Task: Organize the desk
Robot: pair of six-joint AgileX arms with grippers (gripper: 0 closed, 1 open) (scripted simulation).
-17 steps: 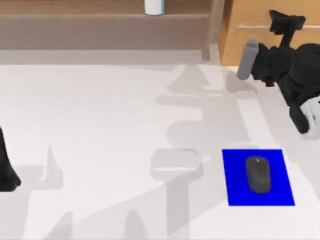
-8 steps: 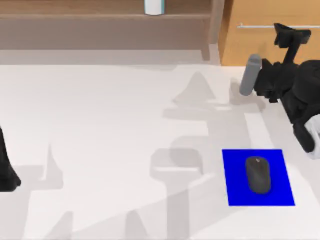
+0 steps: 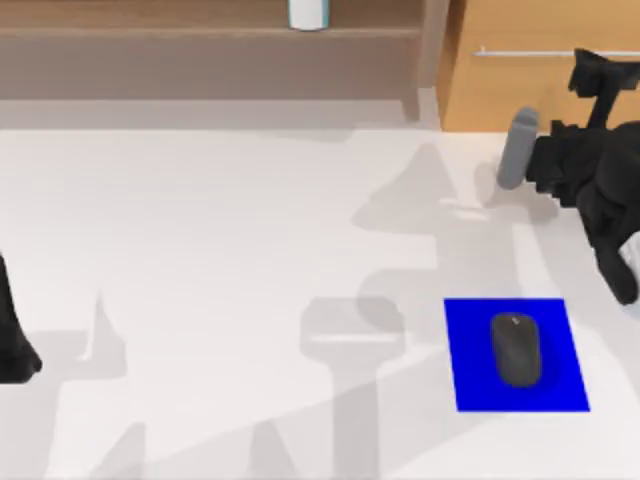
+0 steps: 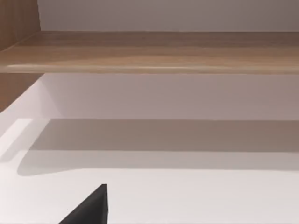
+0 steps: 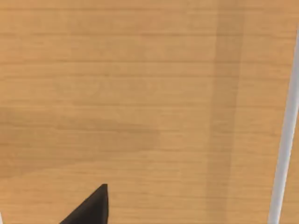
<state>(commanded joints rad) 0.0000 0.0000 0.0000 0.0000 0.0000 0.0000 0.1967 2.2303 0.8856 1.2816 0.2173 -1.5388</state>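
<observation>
Where desk spreads, one mouse, one blue mat, one cup

Worktop: smooth matt white, plain, looks laminate. Shelf: light wood, visible grain, satin finish. Drawer front: lighter orange-toned wood, fine horizontal grain, matt; its handle bar smooth pale metal-looking. Mouse mat: flat saturated blue, matt. Mouse: dark grey matt plastic. Right arm: black matt plastic-like housing.

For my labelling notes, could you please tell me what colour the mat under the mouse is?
The mat is solid bright blue, best seen in the top view.
</observation>
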